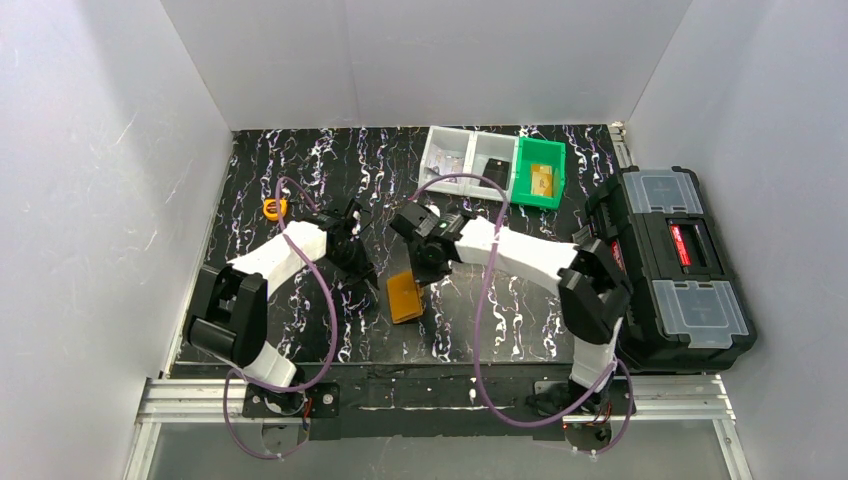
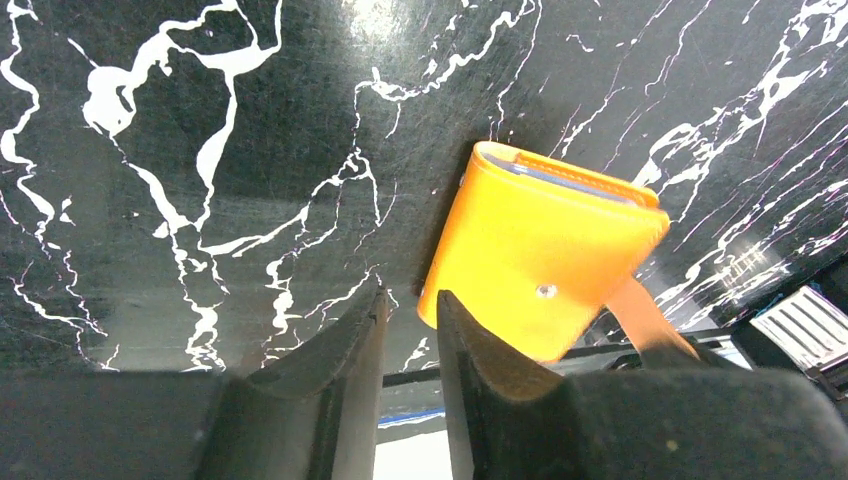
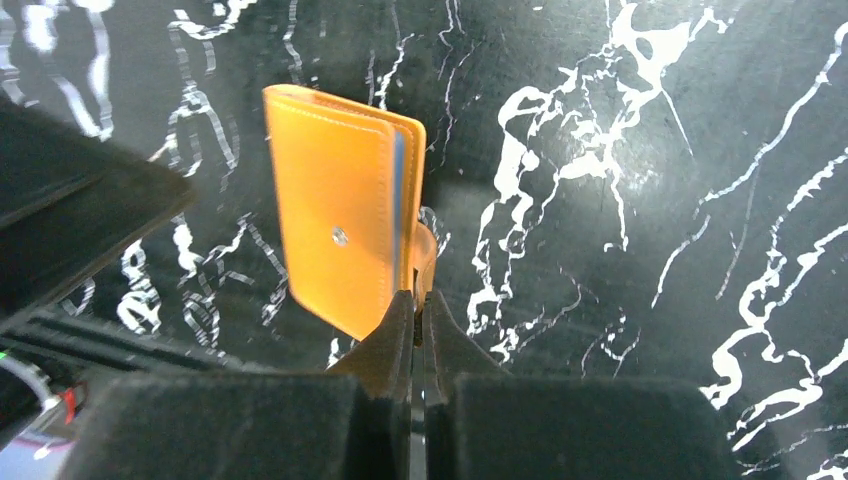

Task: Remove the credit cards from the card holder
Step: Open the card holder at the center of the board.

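Here the right gripper (image 3: pixel 418 300) has its two fingers pressed together with no gap, and the thin closure tab (image 3: pixel 426 250) of the card holder (image 3: pixel 340 220) runs down between their tips, so it is pinched there. The card holder is folded, with its snap stud facing the right wrist camera, and it is just in front of these fingers. At its open side shows a narrow blue edge of the credit cards (image 3: pixel 398 190), which are inside the holder. The lower part of the holder is blurred, and I cannot tell if it rests on the table (image 3: pixel 640 300) or is a little lifted.

The left gripper (image 2: pixel 410 310) has only a narrow gap between its fingers, and nothing is in this gap. One of its fingertips (image 2: pixel 447 305) is just beside the near corner of the holder.

From above, the holder is between the two grippers, at the middle of the black marbled table. At the far edge stand two white bins (image 1: pixel 470 155) and a green bin (image 1: pixel 540 172). A black toolbox (image 1: pixel 670 265) is at the right side, and a small yellow-orange tape measure (image 1: pixel 273 208) is at the left.
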Controlling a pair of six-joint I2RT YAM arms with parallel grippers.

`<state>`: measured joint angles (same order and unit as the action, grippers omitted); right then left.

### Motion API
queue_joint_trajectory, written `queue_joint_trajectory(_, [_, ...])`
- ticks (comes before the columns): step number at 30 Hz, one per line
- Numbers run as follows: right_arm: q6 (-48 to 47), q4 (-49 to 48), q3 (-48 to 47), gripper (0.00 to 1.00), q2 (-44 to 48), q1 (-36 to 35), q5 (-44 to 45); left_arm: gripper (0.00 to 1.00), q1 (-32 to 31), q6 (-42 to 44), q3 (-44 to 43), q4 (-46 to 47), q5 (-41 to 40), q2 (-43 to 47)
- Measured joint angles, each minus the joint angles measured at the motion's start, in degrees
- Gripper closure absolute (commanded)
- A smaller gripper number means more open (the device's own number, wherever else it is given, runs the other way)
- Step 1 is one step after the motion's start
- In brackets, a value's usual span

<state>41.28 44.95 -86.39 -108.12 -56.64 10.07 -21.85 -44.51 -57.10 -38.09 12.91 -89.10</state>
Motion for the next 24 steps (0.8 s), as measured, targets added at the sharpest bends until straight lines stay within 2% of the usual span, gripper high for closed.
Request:
queue_joint_trajectory(4, [0.68, -0.07, 1.73, 0.99, 7.04, 0.00, 0.07, 0.56, 0.00, 0.90, 0.00, -0.61, 0.04, 1.38])
queue_joint_trajectory(7, [0.94, -0.09, 1.95, 0.99, 11.15, 0.00, -0.35, 0.53, 0.00, 1.73, 0.00, -1.33, 0.11, 4.15])
queue_joint_trajectory(14, [1.55, 0.02, 1.84, 0.99, 12.26, 0.04, -2.73, 0.55, -0.04, 2.40, 0.00, -1.46, 1.53, 9.29])
queue_joint_trajectory(21, [2.27, 0.13, 1.73, 0.99, 10.80, 0.13, -3.82, 0.62, -2.47, 2.34, -0.09, -1.18, 2.27, 8.57])
queue_joint_trajectory(24, [2.38, -1.62, 4.83, 0.99, 12.22, 1.14, -4.37, 0.65, -4.55, 1.70, -0.42, -0.79, 2.25, 6.62])
